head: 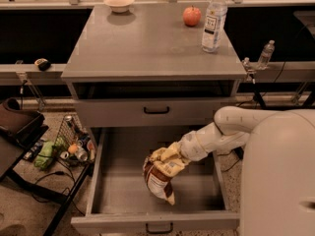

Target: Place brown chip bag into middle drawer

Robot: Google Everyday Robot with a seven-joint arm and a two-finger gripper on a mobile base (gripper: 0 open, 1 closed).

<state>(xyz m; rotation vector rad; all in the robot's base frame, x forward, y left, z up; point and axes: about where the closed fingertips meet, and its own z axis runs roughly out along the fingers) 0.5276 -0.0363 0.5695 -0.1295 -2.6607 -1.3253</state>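
Note:
The middle drawer [118, 191] is pulled out wide, a deep grey box with a black bar handle at its front. My gripper [166, 157] reaches into it from the right on a white arm and is shut on the top of the brown chip bag [158, 180]. The bag hangs upright with its lower end close to the drawer floor, a little right of the middle. Whether it touches the floor I cannot tell.
A closed shallower drawer [156, 111] sits above the open one. On the cabinet top [142, 43] stand a bowl [119, 2], an apple [192, 15] and a water bottle [214, 21]. A wire basket of cans [74, 144] stands on the floor to the left. My white body [280, 176] fills the right.

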